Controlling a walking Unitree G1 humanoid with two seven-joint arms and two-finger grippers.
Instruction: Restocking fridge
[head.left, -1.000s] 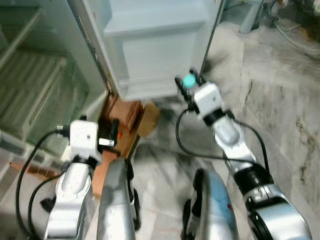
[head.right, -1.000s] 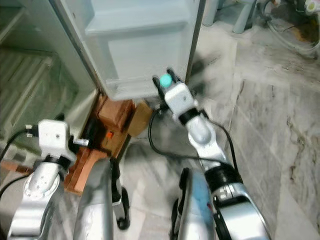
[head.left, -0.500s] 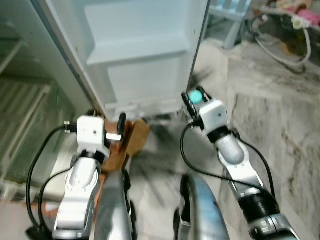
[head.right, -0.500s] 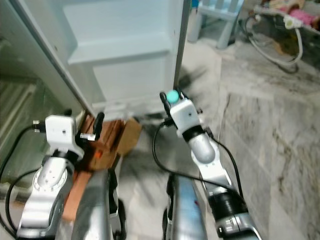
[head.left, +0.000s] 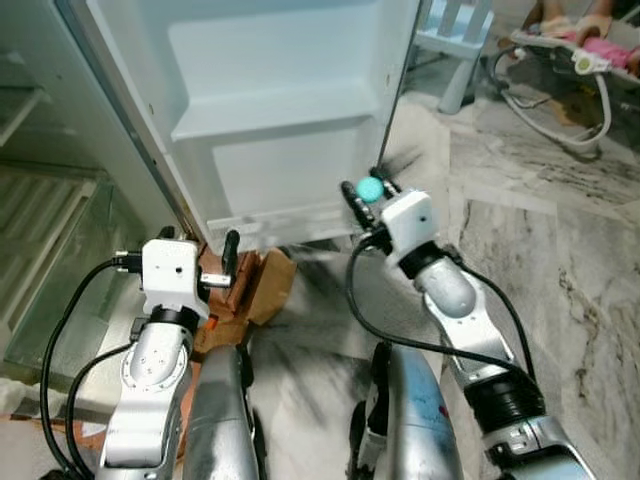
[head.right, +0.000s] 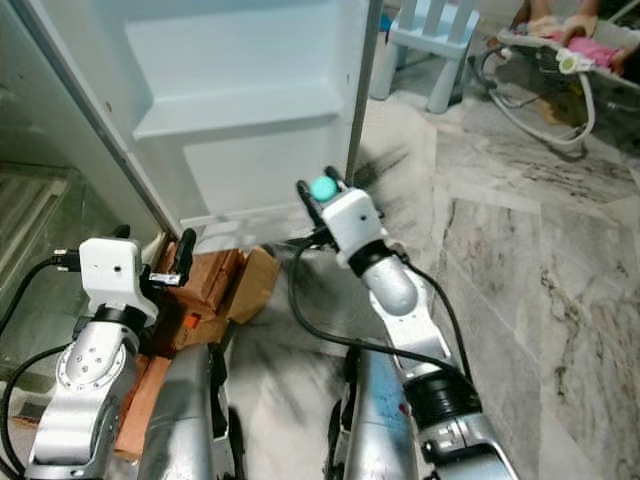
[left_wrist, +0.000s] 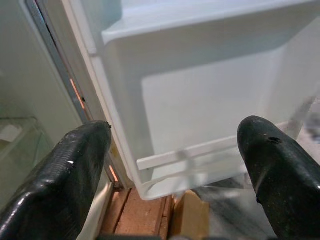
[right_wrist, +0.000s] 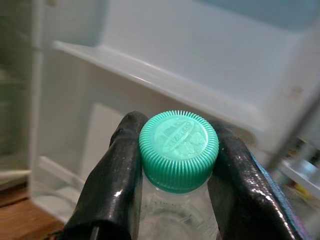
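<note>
The right hand (right_wrist: 175, 165) is clamped on a clear bottle (right_wrist: 172, 220) just under its ribbed green cap (right_wrist: 178, 149), w/ one black finger (right_wrist: 112, 172) pressed to each side of the neck. In the head views the same cap (head.left: 369, 189) is seen at the tip of the raised right arm, held just in front of the lower edge of the open fridge door (head.left: 280, 110). Beyond this hand, the door's white inner shelves are seen: a moulded shelf (head.left: 270, 112) higher up and a lower door bin w/ a clear rail (left_wrist: 195, 155) nearer floor level.

The left hand (left_wrist: 175, 165) is held w/ its fingers (left_wrist: 65, 175) wide apart, nothing between them. It is pointed at the hinge side of the door, w/ the lower bin straight ahead and the fridge interior w/ a glass shelf (head.left: 60, 240) off to its outer side. Below and just ahead of this hand, reddish bricks (head.right: 205, 285) and a piece of brown cardboard (head.right: 252, 282) are seen on the floor by the fridge base.

A grey marble floor (head.left: 540, 230) is spread out to the right hand's outer side. Further off that way, a pale blue plastic chair (head.right: 440, 40) and the curved tube frame of a baby bouncer are seen.
</note>
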